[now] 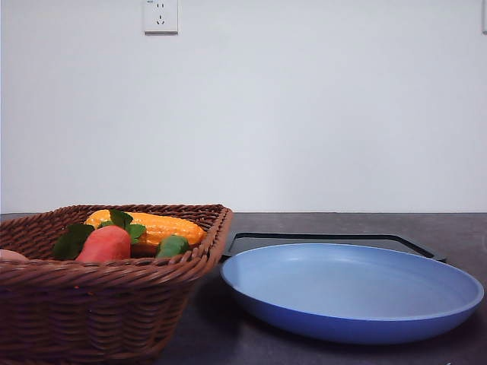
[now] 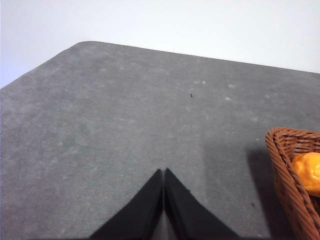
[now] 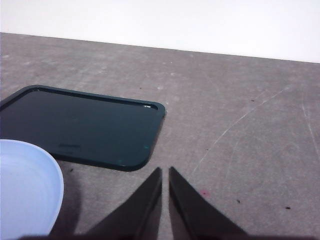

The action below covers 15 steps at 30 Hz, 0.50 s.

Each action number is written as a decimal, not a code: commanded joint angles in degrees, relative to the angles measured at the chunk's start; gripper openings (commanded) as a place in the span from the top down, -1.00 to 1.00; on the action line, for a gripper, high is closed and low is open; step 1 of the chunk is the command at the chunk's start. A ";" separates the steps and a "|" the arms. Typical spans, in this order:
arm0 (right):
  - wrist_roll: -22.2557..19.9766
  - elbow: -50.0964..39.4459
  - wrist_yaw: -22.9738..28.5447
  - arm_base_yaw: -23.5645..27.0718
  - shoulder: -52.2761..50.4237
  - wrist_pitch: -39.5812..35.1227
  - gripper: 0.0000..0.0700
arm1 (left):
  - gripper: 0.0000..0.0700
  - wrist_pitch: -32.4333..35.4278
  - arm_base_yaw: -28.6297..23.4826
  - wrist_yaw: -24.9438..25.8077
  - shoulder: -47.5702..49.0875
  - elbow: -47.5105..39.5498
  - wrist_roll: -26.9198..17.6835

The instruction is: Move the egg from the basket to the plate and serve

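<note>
Now at the very start, nothing moved to the plate yet; egg barely showing as a pale pinkish curve at the left edge of the front view, tucked inside the wicker basket beside a reddish carrot-like vegetable with green leaves, a yellow corn cob behind, a small green piece next to that; too little of the egg visible to tell how it lies. Blue plate bare, just right of the basket and nearly touching it, with a black tray behind. Left gripper pressed together, tips meeting, hanging over bare grey surface with the basket corner off to one side; right gripper all but closed, only a thin slit between the tips, over the surface near the tray corner and the plate rim.

Judged likely light, smooth and rounded, so prone to slip or roll; possibly fragile, so best a gentle pinch across the narrow middle, fingers either side of the widest girth, not on the ends; crowding by the vegetables likely to hamper the approach; set down low on the plate to stop it rolling.
</note>
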<state>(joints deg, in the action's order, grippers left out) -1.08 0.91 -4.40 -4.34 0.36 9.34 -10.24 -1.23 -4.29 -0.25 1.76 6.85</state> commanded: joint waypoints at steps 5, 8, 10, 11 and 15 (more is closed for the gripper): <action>0.66 -0.37 0.13 0.00 -0.15 -0.29 1.00 | 1.00 -0.37 -0.09 0.17 0.09 -1.53 0.11; 0.70 -0.37 0.04 -0.02 -0.15 -0.74 1.00 | 1.00 -0.37 -0.09 0.17 0.09 -1.53 0.20; 0.89 -0.37 -0.04 -0.02 -0.15 -2.00 1.00 | 1.00 -0.37 -0.09 0.20 0.09 -1.53 0.91; 1.37 -0.37 -0.11 -0.02 -0.15 -2.93 1.00 | 1.00 -0.37 -0.09 0.22 0.09 -1.53 2.74; 5.78 -0.37 -0.09 -0.02 -0.15 -8.82 1.00 | 1.00 -0.37 -0.09 0.26 0.09 -1.53 16.57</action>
<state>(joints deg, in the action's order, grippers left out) 1.60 0.91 -4.47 -4.34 0.36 2.25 -10.24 -1.23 -4.27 -0.25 1.76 14.62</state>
